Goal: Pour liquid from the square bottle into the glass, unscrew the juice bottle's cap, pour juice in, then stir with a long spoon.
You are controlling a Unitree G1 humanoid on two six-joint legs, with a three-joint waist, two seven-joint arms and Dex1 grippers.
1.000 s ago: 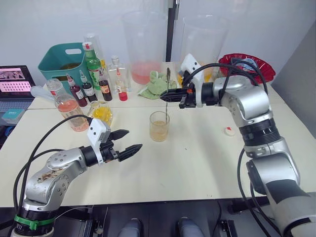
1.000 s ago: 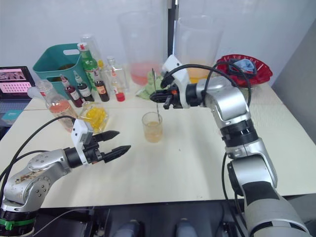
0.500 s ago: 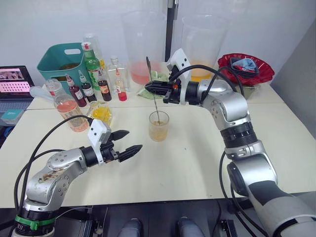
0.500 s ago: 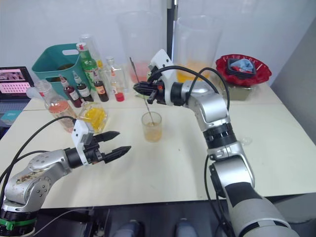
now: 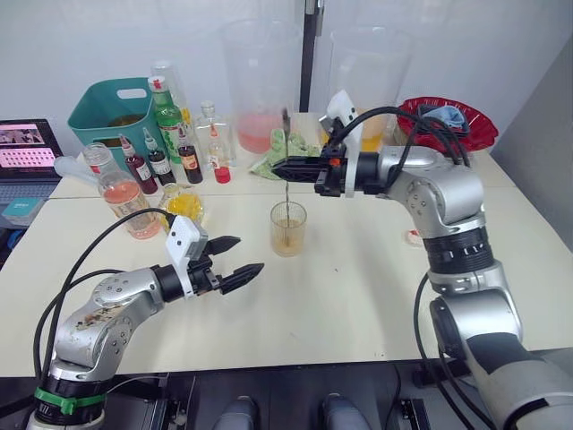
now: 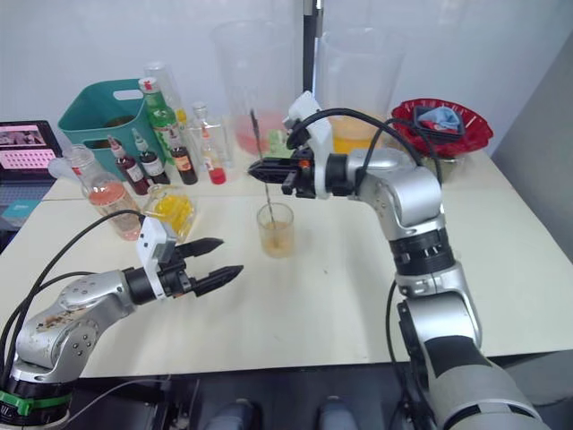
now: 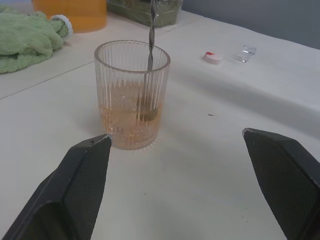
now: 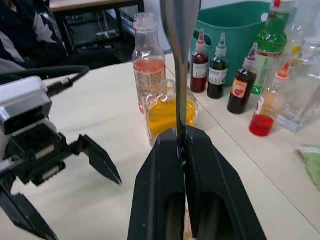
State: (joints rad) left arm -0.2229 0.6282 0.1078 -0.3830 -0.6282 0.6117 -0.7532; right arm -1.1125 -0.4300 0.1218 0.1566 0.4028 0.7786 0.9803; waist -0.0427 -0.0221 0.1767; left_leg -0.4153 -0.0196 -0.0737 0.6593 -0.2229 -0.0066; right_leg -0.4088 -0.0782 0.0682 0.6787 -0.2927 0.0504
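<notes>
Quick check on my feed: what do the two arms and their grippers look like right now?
Both arms are silver-grey metal with rounded joint housings and black bands, and loose black cables loop along them. The left arm's shell shows brownish scuff marks, and a green ring sits at its base. Each wrist carries a white camera block. The left gripper and right gripper each have two black, tapered fingers.

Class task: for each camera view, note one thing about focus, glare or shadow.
Left wrist view: the glass is sharp, the towel behind it soft. Right wrist view: the long spoon, close to the lens, blurs. Left eye view: the right hand casts only a faint shadow on the table.
</notes>
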